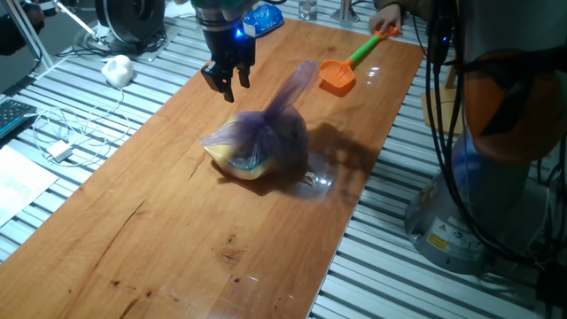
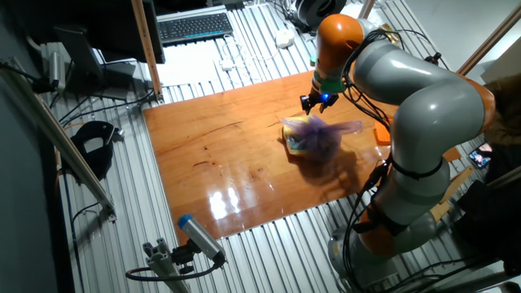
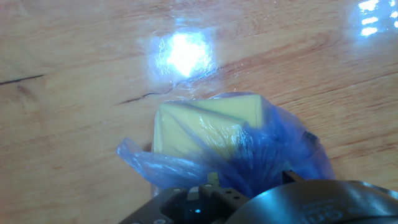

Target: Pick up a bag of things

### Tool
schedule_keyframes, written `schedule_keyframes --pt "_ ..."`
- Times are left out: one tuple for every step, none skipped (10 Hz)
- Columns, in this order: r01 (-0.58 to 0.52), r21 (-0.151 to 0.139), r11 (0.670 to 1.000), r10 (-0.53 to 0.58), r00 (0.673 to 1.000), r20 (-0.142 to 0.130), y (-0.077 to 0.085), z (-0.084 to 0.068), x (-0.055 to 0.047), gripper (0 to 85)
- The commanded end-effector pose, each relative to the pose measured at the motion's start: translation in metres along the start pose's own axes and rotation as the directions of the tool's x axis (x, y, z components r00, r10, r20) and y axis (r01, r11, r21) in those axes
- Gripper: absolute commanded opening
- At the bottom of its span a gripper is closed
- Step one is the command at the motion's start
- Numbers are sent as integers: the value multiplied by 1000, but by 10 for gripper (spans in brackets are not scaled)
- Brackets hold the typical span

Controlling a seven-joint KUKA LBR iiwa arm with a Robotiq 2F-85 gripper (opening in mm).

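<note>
So we're basically at the approach stage, nothing grabbed yet. The purple bag of things (image 1: 259, 142) sits on the wooden counter (image 1: 177, 239) roughly mid-board, fully resting on the wood. Our gripper (image 1: 228, 81) hangs in the air at about 11 o'clock from the bag in one fixed view, clear of it, and the fingers look parted and empty (a narrowish gap, nothing between them). We'd say lining up, closing on it and lifting are all left to do.

The bag itself: thin translucent purple plastic, lumpy, with a loose tail (image 1: 297, 84) sticking up toward 1 o'clock. The hand view shows a pale yellow blocky item (image 3: 205, 127) pressing against the film, so the plastic looks crinkly and slack. The tail looks to us like the easy bit to pinch.
</note>
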State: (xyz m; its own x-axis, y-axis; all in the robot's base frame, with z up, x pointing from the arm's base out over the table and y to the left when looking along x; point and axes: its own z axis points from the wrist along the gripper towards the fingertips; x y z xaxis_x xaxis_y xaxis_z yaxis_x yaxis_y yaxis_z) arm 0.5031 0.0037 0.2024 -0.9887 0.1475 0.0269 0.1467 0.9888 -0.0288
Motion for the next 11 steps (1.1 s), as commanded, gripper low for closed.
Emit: schedule_keyframes --pt "-1 0 1000 1 1000 1 0 0 0 510" --pt "-4 -1 1000 4 1000 5 1 1 -1 510" --pt "-6 -1 1000 6 1000 7 2 2 -1 510" --pt "-7 -1 1000 7 1000 8 2 3 -1 510" --pt "-10 -2 1000 10 1000 10 3 4 -1 510" --pt "-15 -4 1000 15 1000 13 4 5 1 510" --pt "-21 -4 1000 21 1000 16 6 7 3 510" --pt "-25 -5 1000 26 999 20 8 9 5 510" --pt "-30 -7 1000 30 999 21 9 11 7 510" --pt "-36 -11 999 36 999 19 9 12 6 510" --pt "-40 -20 999 41 999 16 9 12 6 510"
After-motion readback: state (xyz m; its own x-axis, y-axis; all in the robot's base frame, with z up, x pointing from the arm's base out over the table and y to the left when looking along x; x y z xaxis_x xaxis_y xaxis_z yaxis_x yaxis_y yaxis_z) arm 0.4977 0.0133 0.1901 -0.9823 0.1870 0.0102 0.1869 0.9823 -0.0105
